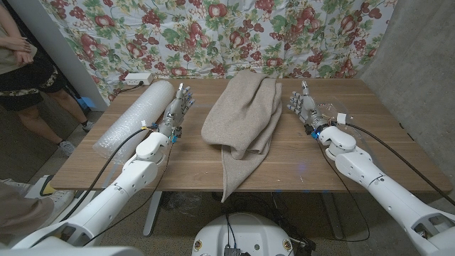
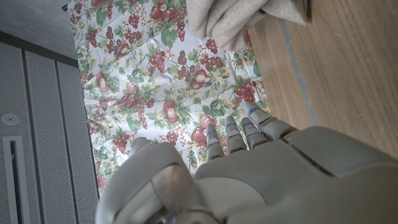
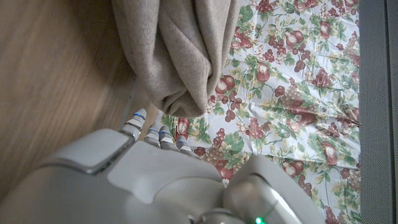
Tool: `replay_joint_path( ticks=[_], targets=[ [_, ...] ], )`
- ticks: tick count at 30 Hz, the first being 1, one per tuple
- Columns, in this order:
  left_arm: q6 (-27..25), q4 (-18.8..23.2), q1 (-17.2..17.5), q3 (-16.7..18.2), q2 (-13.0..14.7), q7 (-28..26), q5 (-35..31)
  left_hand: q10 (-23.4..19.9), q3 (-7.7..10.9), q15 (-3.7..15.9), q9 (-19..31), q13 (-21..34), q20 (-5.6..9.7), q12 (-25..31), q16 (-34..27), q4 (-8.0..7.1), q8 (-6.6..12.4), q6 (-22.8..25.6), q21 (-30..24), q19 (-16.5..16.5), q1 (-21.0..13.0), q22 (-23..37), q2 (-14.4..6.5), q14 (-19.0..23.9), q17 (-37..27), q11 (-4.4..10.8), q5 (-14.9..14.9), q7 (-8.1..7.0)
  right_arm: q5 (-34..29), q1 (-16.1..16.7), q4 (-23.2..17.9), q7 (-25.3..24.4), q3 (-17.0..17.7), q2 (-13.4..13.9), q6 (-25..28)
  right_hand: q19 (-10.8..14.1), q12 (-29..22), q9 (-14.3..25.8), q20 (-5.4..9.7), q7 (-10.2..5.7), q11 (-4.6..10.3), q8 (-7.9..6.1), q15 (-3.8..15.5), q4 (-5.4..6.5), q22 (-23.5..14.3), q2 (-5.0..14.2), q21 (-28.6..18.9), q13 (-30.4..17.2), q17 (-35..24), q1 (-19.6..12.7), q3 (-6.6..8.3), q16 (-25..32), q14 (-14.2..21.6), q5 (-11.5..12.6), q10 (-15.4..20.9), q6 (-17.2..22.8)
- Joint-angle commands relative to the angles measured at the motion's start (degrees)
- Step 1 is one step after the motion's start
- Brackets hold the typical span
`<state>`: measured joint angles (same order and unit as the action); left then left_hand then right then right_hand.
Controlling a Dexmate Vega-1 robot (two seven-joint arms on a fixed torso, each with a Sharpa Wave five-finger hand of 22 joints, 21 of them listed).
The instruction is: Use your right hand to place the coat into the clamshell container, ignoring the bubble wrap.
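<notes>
Showing no legible writing: coat (image 1: 243, 115)

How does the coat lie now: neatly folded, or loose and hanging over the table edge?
Loose. The coat lies in a rumpled heap between the hands, and one end hangs over the near edge of the table.

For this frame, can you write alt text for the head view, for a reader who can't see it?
A beige coat lies crumpled mid-table, one end hanging over the near edge of the wooden table. The left hand and right hand flank it, holding nothing. A bubble wrap roll lies beyond the left hand.
</notes>
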<state>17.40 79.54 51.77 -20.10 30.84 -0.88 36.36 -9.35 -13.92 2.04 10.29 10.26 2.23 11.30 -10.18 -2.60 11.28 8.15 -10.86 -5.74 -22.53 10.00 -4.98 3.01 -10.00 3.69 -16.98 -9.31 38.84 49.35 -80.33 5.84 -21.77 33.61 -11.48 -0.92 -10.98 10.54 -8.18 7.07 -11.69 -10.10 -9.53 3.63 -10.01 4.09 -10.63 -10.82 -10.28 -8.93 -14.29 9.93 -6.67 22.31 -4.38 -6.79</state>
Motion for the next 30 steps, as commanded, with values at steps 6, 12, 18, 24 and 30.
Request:
replay_joint_path(
  ticks=[6, 12, 18, 24, 30],
  targets=[
    [0.53, -2.18, -1.80, -0.20, 0.06, 2.52, 0.42, -0.46, -0.37, 3.25, 0.27, 0.30, 2.35, 0.26, -0.36, 0.33, -0.02, 0.24, -0.30, -0.08, -0.67, 0.20, -0.32, -0.26, -0.21, 0.32, -0.31, -0.15, 0.03, 0.91, -3.68, -1.36, -0.24, 1.67, 3.43, 0.14, 0.04, 0.24, -1.70, 4.72, -0.42, -0.18, -0.99, -0.63, -0.33, -0.16, -0.26, -0.10, -0.15, -0.97, -0.16, 0.30, -0.09, -0.03, -0.80, -1.18],
    [1.09, -2.50, -1.91, -0.10, 0.09, 3.03, 0.50, -0.51, -0.37, 3.26, 0.27, 0.30, 2.33, 0.28, -0.36, 0.35, -0.03, 0.26, -0.31, -0.09, -0.68, 0.20, -0.32, -0.27, -0.21, 0.13, -0.31, -0.16, -0.83, 1.46, -5.30, -3.20, -0.45, 2.07, 4.45, 0.98, -0.43, 0.25, -2.20, 4.62, -0.63, -0.64, -1.45, -1.03, -0.32, -0.20, -0.65, -0.12, -0.14, -1.64, -0.04, 0.77, 0.93, -0.02, -0.31, -0.99],
    [1.05, -2.26, -1.45, -0.07, 0.26, 3.03, 0.58, -0.48, -0.37, 3.20, 0.27, 0.30, 2.37, 0.26, -0.38, 0.37, -0.05, 0.26, -0.32, -0.09, -0.69, 0.19, -0.33, -0.25, -0.21, 0.05, -0.31, -0.08, -2.37, 1.64, -7.16, -4.32, -1.04, 2.82, 5.27, 0.90, -0.50, 0.25, -1.84, 4.67, -0.74, -0.71, -1.49, -1.17, -0.32, -0.22, -0.62, -0.13, -0.14, -1.87, -0.01, 0.76, 0.95, 0.00, -0.31, -1.02],
    [0.99, -1.82, -0.80, 0.15, 0.27, 2.46, 0.76, -0.47, -0.38, 3.16, 0.27, 0.30, 2.41, 0.24, -0.38, 0.40, -0.06, 0.29, -0.32, -0.07, -0.71, 0.19, -0.31, -0.29, -0.21, 0.14, -0.31, -0.06, -3.22, 2.30, -9.42, -6.12, -1.25, 3.69, 7.16, 1.59, -0.64, 0.25, -3.62, 4.74, -0.79, -0.82, -1.37, -1.36, -0.35, -0.22, -0.87, -0.14, -0.15, -2.17, 0.00, 0.81, 1.14, 0.03, -0.35, -1.12],
    [1.34, -1.80, -0.59, 0.15, 0.12, 2.19, 0.59, -0.48, -0.38, 3.09, 0.27, 0.30, 2.46, 0.24, -0.38, 0.43, -0.05, 0.35, -0.31, -0.03, -0.73, 0.19, -0.30, -0.30, -0.20, 0.07, -0.32, -0.02, -3.35, 2.93, -11.37, -8.51, -1.31, 4.11, 9.90, 2.43, -0.79, 0.26, -4.06, 4.72, -0.75, -0.92, -1.79, -1.62, -0.40, -0.32, -1.12, -0.15, -0.15, -2.56, -0.01, 1.11, 2.17, 0.06, -0.26, -1.21]
  ],
)
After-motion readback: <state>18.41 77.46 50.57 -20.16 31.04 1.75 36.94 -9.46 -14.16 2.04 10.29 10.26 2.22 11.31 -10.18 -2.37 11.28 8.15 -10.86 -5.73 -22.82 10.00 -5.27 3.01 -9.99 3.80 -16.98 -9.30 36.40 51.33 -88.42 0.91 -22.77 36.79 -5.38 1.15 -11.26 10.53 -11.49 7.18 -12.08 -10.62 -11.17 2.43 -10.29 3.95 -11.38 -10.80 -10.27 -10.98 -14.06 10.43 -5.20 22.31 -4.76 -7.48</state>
